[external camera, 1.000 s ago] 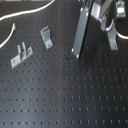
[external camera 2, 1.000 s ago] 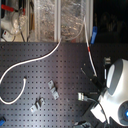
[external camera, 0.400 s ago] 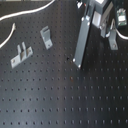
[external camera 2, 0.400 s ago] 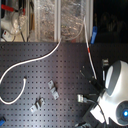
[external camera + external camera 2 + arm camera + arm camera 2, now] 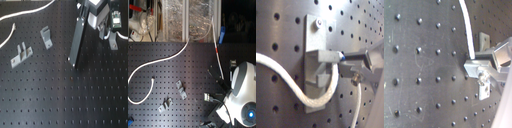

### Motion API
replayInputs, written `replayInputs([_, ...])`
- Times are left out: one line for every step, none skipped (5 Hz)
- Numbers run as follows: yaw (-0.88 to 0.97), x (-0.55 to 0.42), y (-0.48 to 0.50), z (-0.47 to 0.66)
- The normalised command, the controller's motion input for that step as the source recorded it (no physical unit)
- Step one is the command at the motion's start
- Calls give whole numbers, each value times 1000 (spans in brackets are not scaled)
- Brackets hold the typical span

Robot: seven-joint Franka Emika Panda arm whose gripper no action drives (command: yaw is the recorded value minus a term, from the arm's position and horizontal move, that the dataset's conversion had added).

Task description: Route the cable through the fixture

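You've got the cable (image 5: 316, 102) at the metal bracket (image 5: 315, 50) in the first wrist view: white cord loops under the bracket's stepped tab and up against it, touching. The gripper (image 5: 342, 64) sits at that tab w/ its fingertips close together on the cord, so it reads as pinching the cable, tho the contact itself is partly hidden.

In the second exterior view the cable's (image 5: 163, 62) long run curves away from the arm across the board, w/ a red band (image 5: 217, 50) on the stretch nearest the robot.

Progress, as a judgement: first bracket approx. engaged, not clearly seated. Two more brackets (image 5: 46, 36) and (image 5: 21, 54) stand apart from the cable in the first exterior view, untouched, so most routing is left.

Surface is a black perforated board (image 5: 65, 100), bare around the brackets. Behind it, clear plastic bins (image 5: 183, 20) and clutter.
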Motion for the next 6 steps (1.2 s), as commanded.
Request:
replayInputs([471, -43, 259, -2])
replayInputs([563, -85, 257, -28])
replayInputs([634, -137, 252, -10])
replayInputs([417, 26, 54, -20])
replayInputs([0, -11, -8, 0])
replayInputs([-420, -11, -387, 71])
